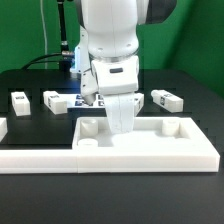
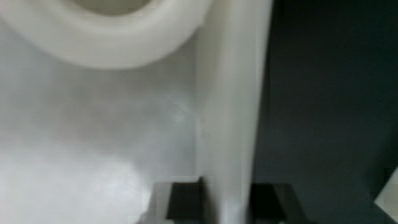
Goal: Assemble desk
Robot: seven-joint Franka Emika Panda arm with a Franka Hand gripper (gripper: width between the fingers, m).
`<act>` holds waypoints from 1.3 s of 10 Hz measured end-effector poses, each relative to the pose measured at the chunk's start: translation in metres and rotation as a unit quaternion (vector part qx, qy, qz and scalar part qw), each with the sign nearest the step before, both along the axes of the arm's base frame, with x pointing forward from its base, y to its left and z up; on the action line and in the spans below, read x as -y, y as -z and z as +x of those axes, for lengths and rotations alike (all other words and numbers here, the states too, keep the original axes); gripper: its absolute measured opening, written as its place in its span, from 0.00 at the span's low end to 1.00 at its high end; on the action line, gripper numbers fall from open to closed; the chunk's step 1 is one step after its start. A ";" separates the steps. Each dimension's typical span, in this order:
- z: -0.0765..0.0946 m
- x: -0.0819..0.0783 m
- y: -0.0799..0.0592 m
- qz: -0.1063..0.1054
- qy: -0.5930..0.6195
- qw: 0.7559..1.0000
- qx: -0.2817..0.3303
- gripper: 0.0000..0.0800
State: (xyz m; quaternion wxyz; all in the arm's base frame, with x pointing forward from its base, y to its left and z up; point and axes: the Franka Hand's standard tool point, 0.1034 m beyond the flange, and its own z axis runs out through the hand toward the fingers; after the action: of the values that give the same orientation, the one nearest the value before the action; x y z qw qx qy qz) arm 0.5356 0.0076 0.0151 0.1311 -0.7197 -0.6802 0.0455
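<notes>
The gripper [image 1: 120,126] pinches the back rim of the desk tabletop [image 1: 150,148].

Nearest on the black table [image 1: 40,125], a low white rail [image 1: 35,157] lies at the exterior view's left, just beside the tabletop's end. The tabletop lies flat, with a round socket [image 1: 88,143] near that end. In the wrist view the two dark fingers [image 2: 183,203] sit close together, with the thin white rim [image 2: 231,120] between them. Farther back lie three short tagged legs: the first leg [image 1: 20,101] and second leg [image 1: 55,99] toward the exterior view's left, and the third leg [image 1: 166,100] toward its right.
</notes>
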 end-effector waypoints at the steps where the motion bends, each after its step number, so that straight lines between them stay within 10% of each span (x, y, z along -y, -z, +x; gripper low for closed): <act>1: 0.000 0.001 0.001 0.000 0.000 1.000 -0.001 0.10; 2: -0.001 0.000 0.001 0.000 0.000 1.000 -0.001 0.10; 5: 0.000 0.001 0.001 0.000 0.001 1.000 -0.001 0.72; 13: 0.000 -0.007 -0.013 -0.015 0.033 0.999 -0.009 0.81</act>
State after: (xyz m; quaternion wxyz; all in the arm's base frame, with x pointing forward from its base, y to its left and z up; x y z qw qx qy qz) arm 0.5356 0.0145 0.0285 0.1272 -0.7434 -0.6541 0.0578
